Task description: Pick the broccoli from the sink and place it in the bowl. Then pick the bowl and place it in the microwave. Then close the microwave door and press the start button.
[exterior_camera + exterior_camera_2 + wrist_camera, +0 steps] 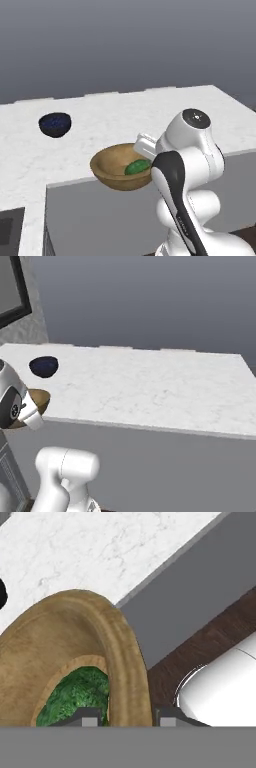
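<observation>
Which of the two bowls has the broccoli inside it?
The light wooden bowl, held by the gripper at the counter's edge, contains the broccoli. The small dark blue bowl stands apart on the white counter.

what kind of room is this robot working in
Most likely a kitchen, rendered rather than real: a long white marble counter carries a small dark blue bowl, and the pincer holds a wooden bowl with broccoli in it over a dark wood floor.
</observation>
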You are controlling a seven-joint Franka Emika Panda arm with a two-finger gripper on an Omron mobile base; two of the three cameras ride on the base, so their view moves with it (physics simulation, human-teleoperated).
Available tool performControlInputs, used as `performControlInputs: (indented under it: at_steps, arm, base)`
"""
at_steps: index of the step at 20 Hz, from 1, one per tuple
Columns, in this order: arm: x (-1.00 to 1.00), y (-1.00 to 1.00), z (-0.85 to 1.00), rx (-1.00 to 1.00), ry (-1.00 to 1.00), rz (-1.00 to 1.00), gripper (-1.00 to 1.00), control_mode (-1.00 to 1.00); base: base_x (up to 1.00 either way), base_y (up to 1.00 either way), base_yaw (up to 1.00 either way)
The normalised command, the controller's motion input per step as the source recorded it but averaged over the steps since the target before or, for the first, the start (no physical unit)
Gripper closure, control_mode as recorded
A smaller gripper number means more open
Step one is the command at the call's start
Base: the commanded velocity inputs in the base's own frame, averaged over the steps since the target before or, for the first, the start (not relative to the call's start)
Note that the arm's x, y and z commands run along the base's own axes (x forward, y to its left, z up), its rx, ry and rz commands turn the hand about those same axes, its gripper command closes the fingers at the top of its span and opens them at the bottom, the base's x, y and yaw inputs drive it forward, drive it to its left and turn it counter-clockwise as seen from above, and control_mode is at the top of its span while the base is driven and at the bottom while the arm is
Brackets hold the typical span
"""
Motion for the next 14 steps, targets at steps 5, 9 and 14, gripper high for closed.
performControlInputs:
  at_steps: [5, 9, 14]
  arm:
    - [0.00, 0.00, 0.00, 0.00, 0.00, 0.00, 1.00, 1.00]
    - [0.00, 0.00, 0.00, 0.00, 0.00, 0.00, 1.00, 1.00]
    - [0.00, 0.00, 0.00, 0.00, 0.00, 0.00, 1.00, 1.00]
  base:
    - [0.00, -0.67, -0.72]
    - [0.00, -0.65, -0.72]
    - [0.07, -0.81, -0.67]
